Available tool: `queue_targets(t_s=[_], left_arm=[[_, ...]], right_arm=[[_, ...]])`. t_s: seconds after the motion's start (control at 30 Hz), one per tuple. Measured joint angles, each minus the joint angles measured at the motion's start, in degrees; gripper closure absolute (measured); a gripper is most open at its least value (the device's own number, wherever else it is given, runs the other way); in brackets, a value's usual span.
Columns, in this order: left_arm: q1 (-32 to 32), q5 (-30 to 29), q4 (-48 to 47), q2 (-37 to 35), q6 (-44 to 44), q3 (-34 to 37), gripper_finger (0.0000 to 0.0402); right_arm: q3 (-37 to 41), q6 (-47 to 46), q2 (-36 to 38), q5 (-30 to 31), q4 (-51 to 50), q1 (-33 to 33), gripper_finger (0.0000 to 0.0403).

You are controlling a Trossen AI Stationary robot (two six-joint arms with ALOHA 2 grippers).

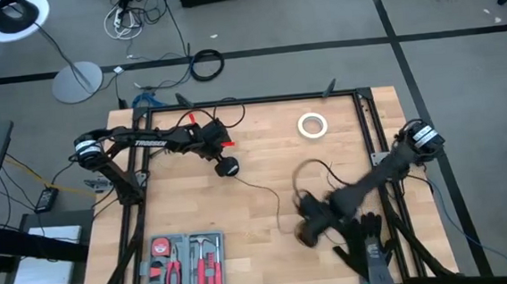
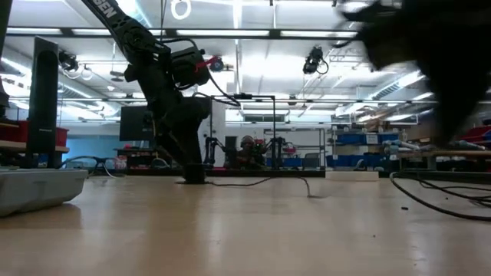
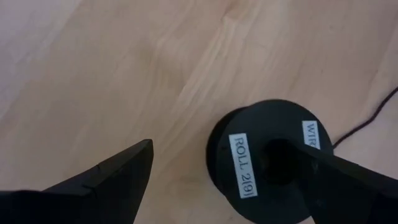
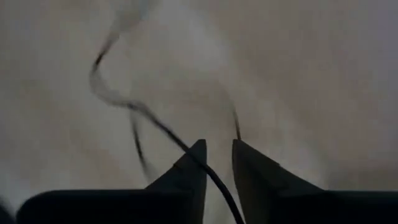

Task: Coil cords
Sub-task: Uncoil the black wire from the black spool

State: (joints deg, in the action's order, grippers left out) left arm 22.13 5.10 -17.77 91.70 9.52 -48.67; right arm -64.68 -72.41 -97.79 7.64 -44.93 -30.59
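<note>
My right gripper, narrowly parted, straddles the limp thin black cord; left gripper gapes over its puck.

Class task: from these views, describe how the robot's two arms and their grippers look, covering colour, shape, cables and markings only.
Both arms are dark and jointed. The left arm carries white lettering along its link and red parts near the wrist; the right arm has a white-banded joint at its base. Thin black cables run along the left arm. The left gripper and right gripper each end in two dark, wedge-shaped fingers that taper to points.
</note>
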Motion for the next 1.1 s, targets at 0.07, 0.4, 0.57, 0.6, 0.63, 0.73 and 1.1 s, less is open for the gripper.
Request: queue_targets(t_s=[0.07,0.4,0.57,0.6,0.63,0.73,1.1], left_arm=[[0.0,-0.03,0.13,0.0,0.0,-0.23,0.0035],[0.02,-1.5,0.16,0.0,-0.41,0.97,0.0035],[0.02,-1.95,0.2,-0.02,-1.27,1.3,0.0035],[0.02,-2.01,0.24,-0.02,-1.38,1.3,0.0035],[0.02,-2.06,0.35,-0.02,-1.4,1.3,0.0035],[0.0,-2.62,0.36,-0.02,-1.59,1.32,0.0035],[0.39,-2.47,0.68,-0.04,-1.4,1.23,0.0035]], right_arm=[[-0.02,8.15,-0.83,4.94,6.55,4.29,0.0311],[-0.07,47.22,-14.03,4.93,47.46,24.29,0.0262],[-0.45,48.12,-19.91,3.7,50.07,28.71,0.0268],[-0.51,47.68,-20.93,3.17,50.49,28.99,0.0271],[-0.91,47.46,-21.79,2.96,50.09,29.04,0.0275],[-3.36,47.66,-23.14,5.31,44.12,27.41,0.0304],[-4.45,40.54,-14.68,5.42,16.93,19.51,0.0401]])
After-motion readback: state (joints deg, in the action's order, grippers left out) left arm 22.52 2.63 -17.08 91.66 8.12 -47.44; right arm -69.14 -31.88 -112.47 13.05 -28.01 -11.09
